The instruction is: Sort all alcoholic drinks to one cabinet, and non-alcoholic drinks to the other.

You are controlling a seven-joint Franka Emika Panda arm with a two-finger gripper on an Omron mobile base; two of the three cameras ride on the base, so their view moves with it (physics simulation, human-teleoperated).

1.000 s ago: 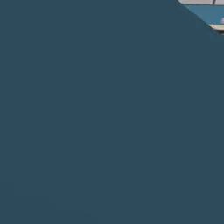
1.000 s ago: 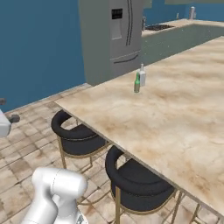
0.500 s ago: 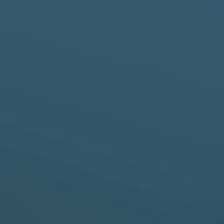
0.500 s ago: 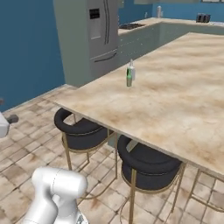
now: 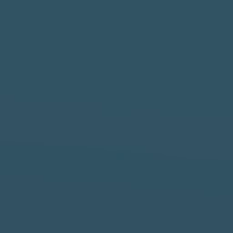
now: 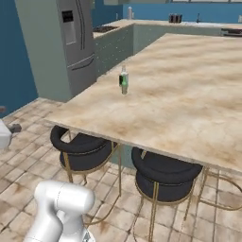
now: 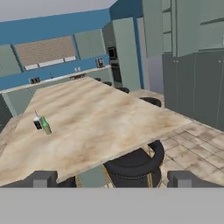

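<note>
The claw (image 7: 112, 178) stands spread wide and holds nothing; its two dark tips rise at the bottom of the hand view, well apart from the desk (image 7: 96, 127) and short of its near edge. The claw looks across the desk from outside one of its corners.

Two small bottles stand together on the desk, upright and touching or nearly so, near a long edge and not far from a corner. One is the green glass bottle (image 7: 46, 126); the other is the black-labelled bottle (image 7: 37, 123), partly hidden behind the first. In the right base view the pair reads as one green-and-black shape (image 6: 124, 81) near the desk edge that faces the refrigerator (image 6: 71, 42).

Round black stools (image 6: 84, 147) are tucked under the nearest desk edge. Grey-green cabinets (image 7: 192, 83) line the wall past the desk in the hand view.

Task status, as judged: no bottle is held and both alcoholic drinks remain on the desk, so none of the sorting shows as done. Still to do: approach the pair, grasp one bottle, and carry it to a cabinet.
</note>
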